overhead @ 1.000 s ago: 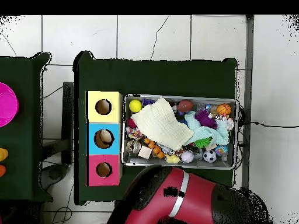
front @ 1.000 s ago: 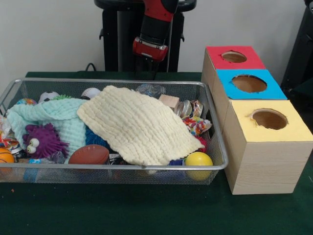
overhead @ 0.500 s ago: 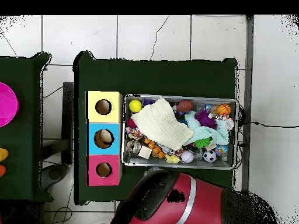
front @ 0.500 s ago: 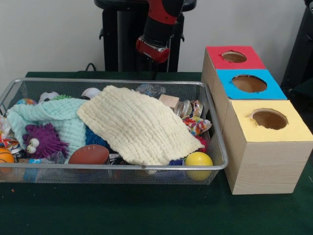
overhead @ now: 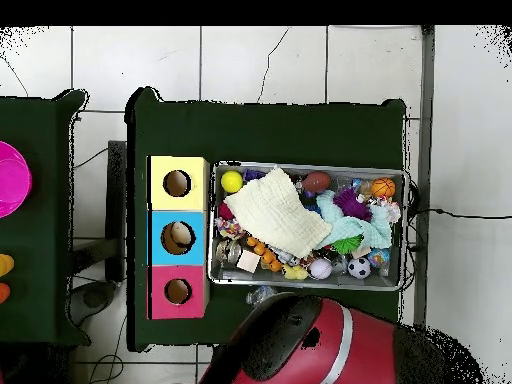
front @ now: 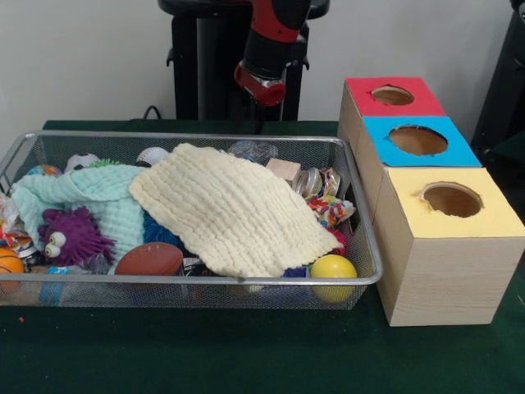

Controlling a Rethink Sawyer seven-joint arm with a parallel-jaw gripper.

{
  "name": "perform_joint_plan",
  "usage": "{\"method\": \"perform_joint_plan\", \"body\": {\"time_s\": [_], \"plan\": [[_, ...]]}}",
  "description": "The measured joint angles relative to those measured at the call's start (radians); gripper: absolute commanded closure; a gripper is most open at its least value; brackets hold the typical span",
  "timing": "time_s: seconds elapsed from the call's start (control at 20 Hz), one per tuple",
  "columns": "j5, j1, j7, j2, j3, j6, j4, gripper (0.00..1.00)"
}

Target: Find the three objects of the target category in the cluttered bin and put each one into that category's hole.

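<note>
Green-clothed table (front: 246,361) on white-tiled floor (overhead: 260,60)

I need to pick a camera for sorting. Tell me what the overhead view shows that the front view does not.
Only the overhead view looks down into the blue box's hole, where something pale already lies, and shows a pink round thing on a neighbouring table. Only the front view shows the purple toy's eyes and the boxes' wooden sides. Both show the wire bin, the cream cloth and the yellow ball.

A robot lab: green-clothed table (front: 246,353), tiled floor (overhead: 260,60), pedestal-mounted arm (front: 271,41).
</note>
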Motion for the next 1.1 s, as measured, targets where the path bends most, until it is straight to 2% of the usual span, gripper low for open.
{"method": "perform_joint_plan", "body": {"time_s": [0.35,0.65,1.1], "plan": [[-0.007,-0.044,0.138,0.007,0.024,0.001,0.006,0.00],[-0.010,-0.043,0.182,0.011,0.024,-0.002,0.005,0.00],[-0.027,-0.043,0.183,0.024,0.019,-0.028,0.003,0.00]]}}
